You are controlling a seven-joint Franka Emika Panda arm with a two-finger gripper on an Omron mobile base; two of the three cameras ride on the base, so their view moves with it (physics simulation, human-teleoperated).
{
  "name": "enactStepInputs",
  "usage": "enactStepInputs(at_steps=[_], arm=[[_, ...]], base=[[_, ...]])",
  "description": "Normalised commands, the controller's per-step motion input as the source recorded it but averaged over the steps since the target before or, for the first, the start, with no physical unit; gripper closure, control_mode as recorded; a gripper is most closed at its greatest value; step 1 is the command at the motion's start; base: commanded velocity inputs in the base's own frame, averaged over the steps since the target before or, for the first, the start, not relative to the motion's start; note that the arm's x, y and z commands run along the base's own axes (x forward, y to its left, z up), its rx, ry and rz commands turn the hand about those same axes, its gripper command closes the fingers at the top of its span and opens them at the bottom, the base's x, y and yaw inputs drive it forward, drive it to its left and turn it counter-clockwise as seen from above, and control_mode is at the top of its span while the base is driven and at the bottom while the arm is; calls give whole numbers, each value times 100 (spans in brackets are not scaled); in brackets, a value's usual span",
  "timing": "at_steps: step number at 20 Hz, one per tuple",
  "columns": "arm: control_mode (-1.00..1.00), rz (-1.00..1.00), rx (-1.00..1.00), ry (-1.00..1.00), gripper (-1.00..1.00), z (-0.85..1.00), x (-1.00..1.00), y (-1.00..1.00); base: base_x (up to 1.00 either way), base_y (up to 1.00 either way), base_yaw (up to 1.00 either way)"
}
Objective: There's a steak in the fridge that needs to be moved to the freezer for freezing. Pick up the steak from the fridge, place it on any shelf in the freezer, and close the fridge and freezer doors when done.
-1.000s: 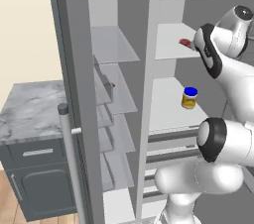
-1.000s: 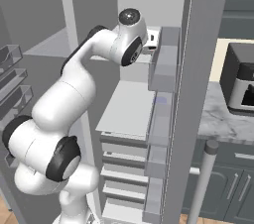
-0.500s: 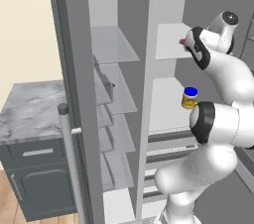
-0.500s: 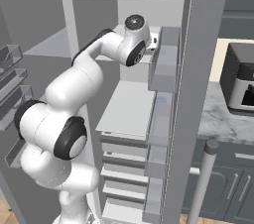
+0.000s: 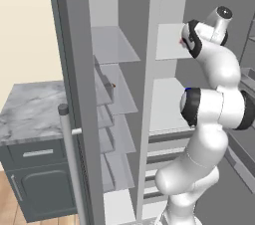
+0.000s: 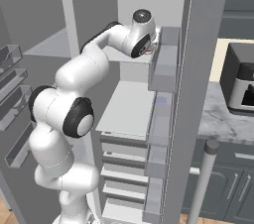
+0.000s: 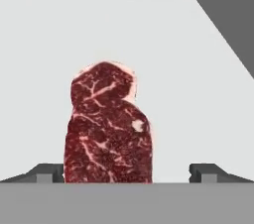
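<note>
Steak (image 7: 106, 126): flat on upper fridge shelf (image 7: 198, 69), not yet lifted. Gripper (image 7: 126, 173): fingers spread, straddling its near end. Remaining: grasp, freezer transfer, closing both doors.

The steak (image 7: 108, 126) is a dark red slab marbled with white fat and edged by a pale rim — it lies flat on the white upper shelf (image 7: 198, 69) of the fridge (image 5: 172, 94), lengthwise toward the back wall.
</note>
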Motion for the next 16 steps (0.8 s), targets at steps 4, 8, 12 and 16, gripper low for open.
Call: enactStepInputs(at_steps=[4,8,12,16], arm=[[-100,2,0,0,-100,-43,38,0],[-100,4,0,0,100,-92,2,0],[-100,2,0,0,100,-100,0,29],[-100,0,-2,2,100,-59,-22,72]], base=[[0,0,0],[0,0,0],[0,0,0],[0,0,0]])
